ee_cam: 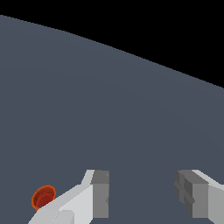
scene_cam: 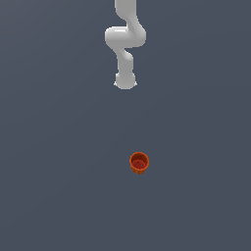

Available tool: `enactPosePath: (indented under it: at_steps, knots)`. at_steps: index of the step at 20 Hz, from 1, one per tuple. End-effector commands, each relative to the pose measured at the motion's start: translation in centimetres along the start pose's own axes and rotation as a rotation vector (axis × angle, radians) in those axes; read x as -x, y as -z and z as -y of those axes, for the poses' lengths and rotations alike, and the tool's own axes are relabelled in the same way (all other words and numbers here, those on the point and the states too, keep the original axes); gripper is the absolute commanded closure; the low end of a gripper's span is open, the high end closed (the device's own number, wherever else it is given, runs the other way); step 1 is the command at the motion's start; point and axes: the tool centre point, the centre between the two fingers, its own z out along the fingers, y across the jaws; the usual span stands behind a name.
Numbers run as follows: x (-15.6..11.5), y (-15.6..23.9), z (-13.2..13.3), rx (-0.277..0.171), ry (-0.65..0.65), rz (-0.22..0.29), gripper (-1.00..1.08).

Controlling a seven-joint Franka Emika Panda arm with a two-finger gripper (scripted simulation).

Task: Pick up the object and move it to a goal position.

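The grey desk [scene_cam: 59, 147] fills most of both views, and none of its edges show in the exterior view, so places can only be given relative to the arm. The white arm [scene_cam: 125, 39] hangs folded over the far part of the desk, well apart from the cup [scene_cam: 139, 163], which stands upright with its mouth up on the nearer part (a good pose for a grasp from above). The pincer [ee_cam: 142, 192] is spread wide and holds nothing, likely readied for the approach. In the wrist view the cup [ee_cam: 43, 196] sits off beside one finger, not between them.
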Motion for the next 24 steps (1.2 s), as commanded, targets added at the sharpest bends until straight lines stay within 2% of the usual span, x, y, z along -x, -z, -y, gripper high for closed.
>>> enactPosePath:
  at_steps: [1, 7, 12, 19, 24]
  knots:
    - [2.0, -2.3, -0.4, -0.036, -0.001, -0.014, -0.20]
    - [7.4, -9.4, 0.3, -0.136, -0.003, -0.025, -0.20]
    - [12.2, -16.7, 3.0, -0.235, 0.003, -0.017, -0.20]
    - [19.4, -27.3, 10.3, -0.393, 0.028, 0.016, -0.20]
    - [23.8, -33.0, 16.2, -0.491, 0.053, 0.044, -0.20]
